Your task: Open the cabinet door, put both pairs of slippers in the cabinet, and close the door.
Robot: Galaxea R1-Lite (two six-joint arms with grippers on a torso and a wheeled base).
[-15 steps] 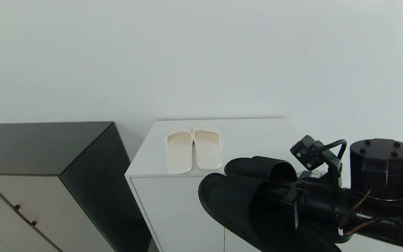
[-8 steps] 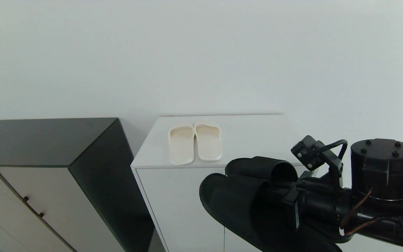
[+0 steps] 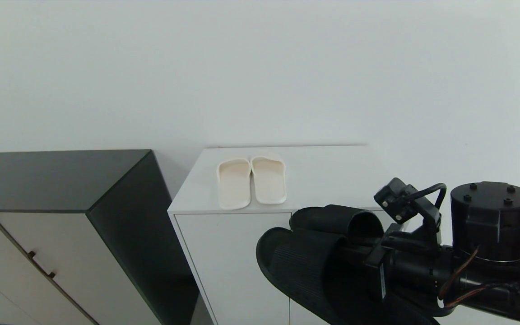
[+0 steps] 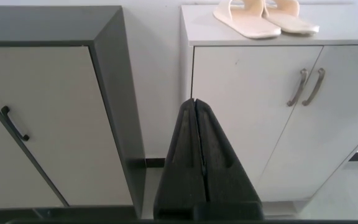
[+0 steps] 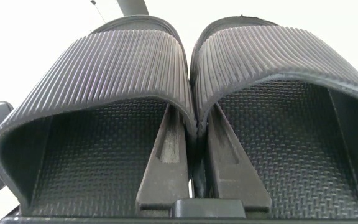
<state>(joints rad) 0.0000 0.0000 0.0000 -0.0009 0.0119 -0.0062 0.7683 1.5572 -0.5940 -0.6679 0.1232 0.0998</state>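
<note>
A pair of black ribbed slippers (image 3: 314,253) hangs in the air in front of the white cabinet (image 3: 228,262), held side by side. My right gripper (image 5: 194,168) is shut on them, its fingers (image 5: 166,162) pinching the two inner strap walls together. A pair of cream slippers (image 3: 251,180) lies on the white cabinet's top (image 4: 347,28), near its left side. The cabinet's two doors are closed, with paired handles (image 4: 309,87) at the middle. My left gripper (image 4: 194,106) is shut on nothing, low in front of the cabinet's left door.
A dark-topped cabinet (image 3: 61,180) with pale door fronts and small dark handles (image 4: 14,123) stands close to the white cabinet's left. A plain white wall runs behind both. A narrow gap separates the two cabinets.
The head camera has shifted, so both cabinets sit slightly higher and further right in the picture. My right gripper still holds the black slippers in much the same place.
</note>
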